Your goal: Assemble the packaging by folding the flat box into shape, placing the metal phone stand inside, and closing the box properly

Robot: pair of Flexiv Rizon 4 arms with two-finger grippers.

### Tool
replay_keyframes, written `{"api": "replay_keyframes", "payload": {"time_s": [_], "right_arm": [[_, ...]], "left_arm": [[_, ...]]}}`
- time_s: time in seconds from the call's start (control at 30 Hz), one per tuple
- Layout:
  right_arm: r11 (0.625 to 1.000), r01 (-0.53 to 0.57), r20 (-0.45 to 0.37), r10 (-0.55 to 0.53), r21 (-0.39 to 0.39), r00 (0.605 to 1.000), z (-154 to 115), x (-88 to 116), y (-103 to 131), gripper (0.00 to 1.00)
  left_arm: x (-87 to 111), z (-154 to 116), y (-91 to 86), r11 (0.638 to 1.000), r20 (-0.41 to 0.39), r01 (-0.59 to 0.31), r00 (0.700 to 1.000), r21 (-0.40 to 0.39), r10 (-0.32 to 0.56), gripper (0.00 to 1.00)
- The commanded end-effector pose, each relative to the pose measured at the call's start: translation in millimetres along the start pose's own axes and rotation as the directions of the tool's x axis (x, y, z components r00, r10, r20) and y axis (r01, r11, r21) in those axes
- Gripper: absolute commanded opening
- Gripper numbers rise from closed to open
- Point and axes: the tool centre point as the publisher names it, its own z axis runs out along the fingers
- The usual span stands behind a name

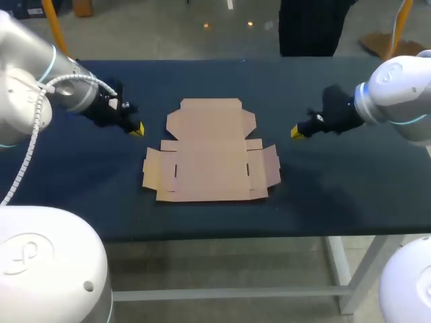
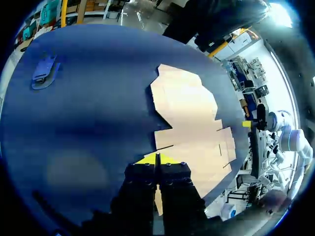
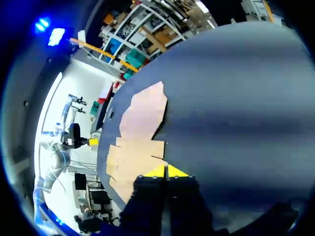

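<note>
A flat brown cardboard box blank [image 1: 210,151] lies unfolded in the middle of the dark blue table [image 1: 337,195]. My left gripper [image 1: 137,129] hovers just left of the blank, shut with nothing in it. My right gripper [image 1: 296,132] hovers just right of it, also shut and empty. In the left wrist view the yellow tips of the left gripper [image 2: 157,158] meet at the blank's [image 2: 192,118] near edge. A grey metal phone stand [image 2: 45,73] lies far off beside it on the table. In the right wrist view the right gripper [image 3: 166,170] is pressed shut beside the blank [image 3: 140,128].
In the head view the phone stand is hidden behind my left arm. Bare table cloth surrounds the blank on all sides, with wide strips towards the front edge and the right end.
</note>
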Motion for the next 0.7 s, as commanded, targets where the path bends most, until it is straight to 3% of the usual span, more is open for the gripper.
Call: {"api": "replay_keyframes", "payload": {"time_s": [0.03, 0.3, 0.37, 0.7], "right_arm": [[1.0, -0.005, 0.003, 0.005, 0.002, 1.0, 12.9, 2.5, 0.6, 0.0], [1.0, -0.024, -0.017, 0.024, 0.011, 1.0, 28.0, -0.2, -2.3, 0.0], [0.999, -0.037, -0.018, 0.038, 0.003, 0.999, 21.4, -3.9, -3.3, 0.0], [0.999, -0.037, -0.018, 0.038, 0.003, 0.999, 21.4, -3.9, -3.3, 0.0]], "left_arm": [[0.1, 5.7, 1.9, 1.0, 0.008, -0.006, 1.0, -0.005, 0.006, 0.0], [-3.1, 15.8, 6.3, 0.999, 0.017, -0.016, 1.0, -0.031, 0.016, 0.0], [-5.8, 12.0, 6.3, 1.0, 0.093, 0.019, 0.996, -0.025, -0.016, 0.0], [-5.6, 15.6, 4.5, 1.0, 0.098, 0.018, 0.995, -0.022, -0.016, 0.0]]}}
